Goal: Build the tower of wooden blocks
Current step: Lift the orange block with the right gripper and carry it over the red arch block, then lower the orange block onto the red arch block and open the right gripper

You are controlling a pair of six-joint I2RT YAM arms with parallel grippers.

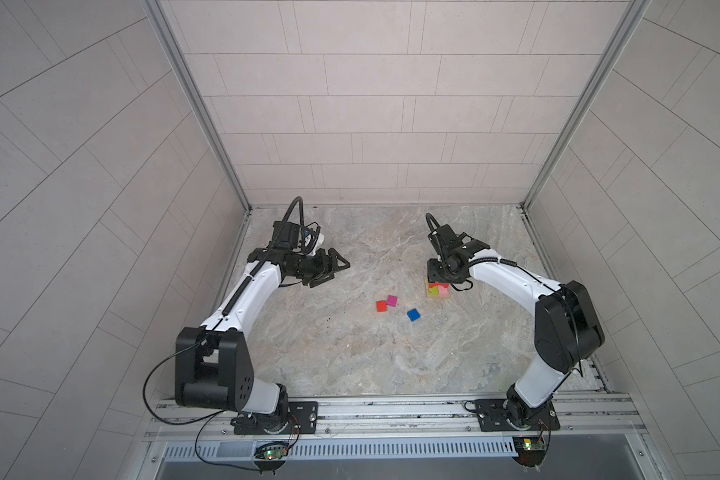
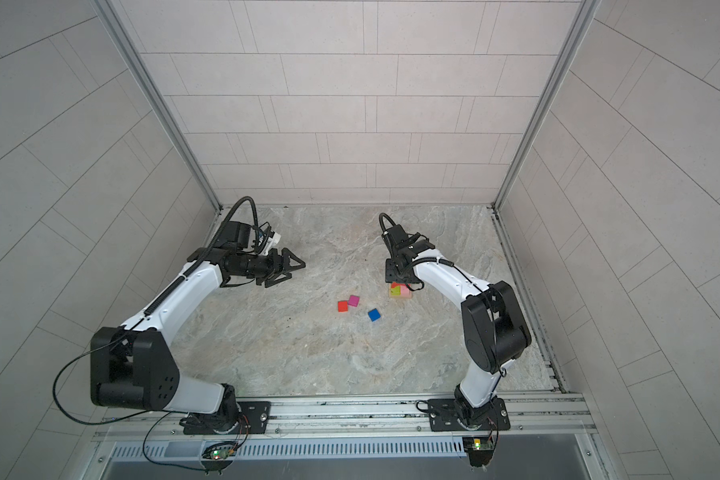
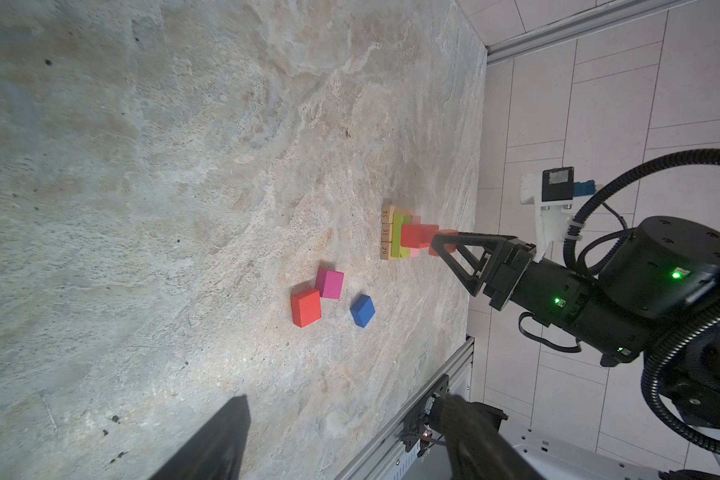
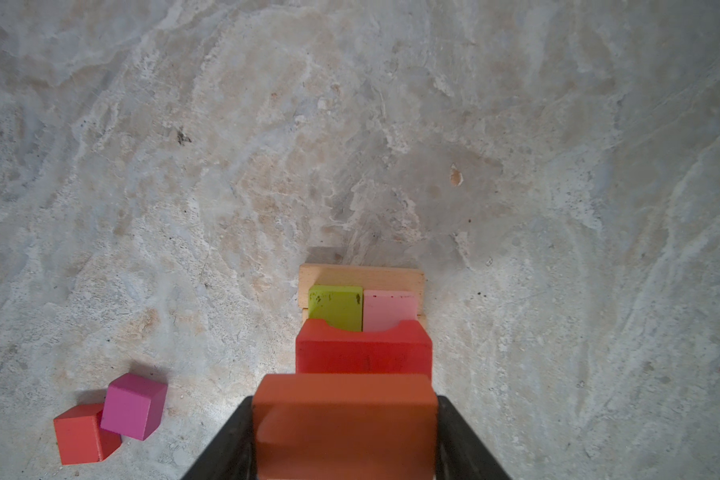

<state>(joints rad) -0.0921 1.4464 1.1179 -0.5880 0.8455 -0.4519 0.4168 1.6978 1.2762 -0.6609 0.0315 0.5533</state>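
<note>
The wood block tower [image 1: 436,291] [image 2: 400,291] stands right of the middle. Its tan bars [image 4: 362,274] carry a lime oblong [image 4: 335,305] and a pink oblong [image 4: 389,309], with the red notched piece [image 4: 362,353] on top. My right gripper [image 4: 345,409] is shut on the orange oblong [image 4: 346,419] [image 3: 443,242], right above the notched piece; contact cannot be judged. A red cube [image 1: 381,306], a magenta cube [image 1: 392,300] and a blue cube [image 1: 413,315] lie loose left of the tower. My left gripper [image 1: 337,268] [image 2: 294,268] hangs open and empty at the left.
The marble table [image 1: 350,361] is boxed in by tiled walls with metal corner posts [image 1: 200,108]. A metal rail [image 1: 391,409] along the front edge carries both arm bases. The red and magenta cubes touch each other.
</note>
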